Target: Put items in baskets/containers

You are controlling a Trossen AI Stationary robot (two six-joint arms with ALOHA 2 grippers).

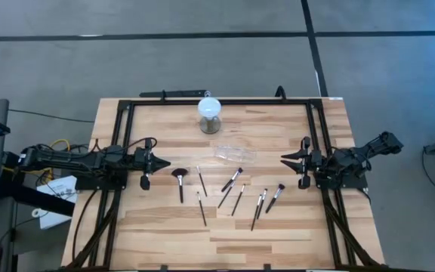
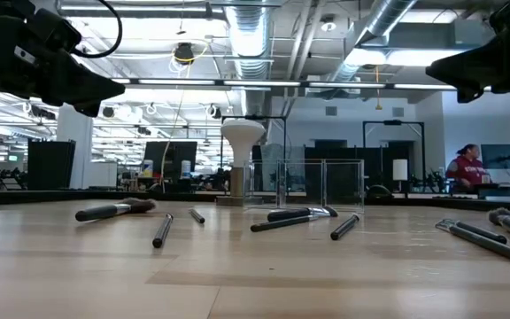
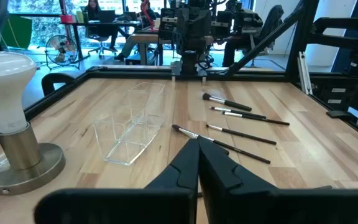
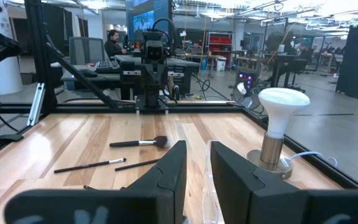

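Several slim dark-handled makeup brushes lie flat on the wooden table between the arms, among them a fan-headed brush (image 1: 179, 180) and a brush (image 1: 276, 196) nearest the right arm. The clear plastic container (image 1: 235, 154) (image 3: 132, 127) rests on its base just beyond them. My left gripper (image 1: 165, 163) (image 3: 197, 152) hovers shut at the table's left, pointing level toward the brushes. My right gripper (image 1: 284, 159) (image 4: 197, 163) hovers at the table's right, facing it. Its fingers stand a little apart with nothing between them. Neither touches anything.
A grey cylinder with a white rounded top (image 1: 210, 113) (image 4: 277, 124) stands near the far edge, behind the container. A black frame (image 1: 217, 100) runs along the table's far edge and both sides. Bare wood lies toward the near edge (image 1: 217, 242). People sit in the room beyond.
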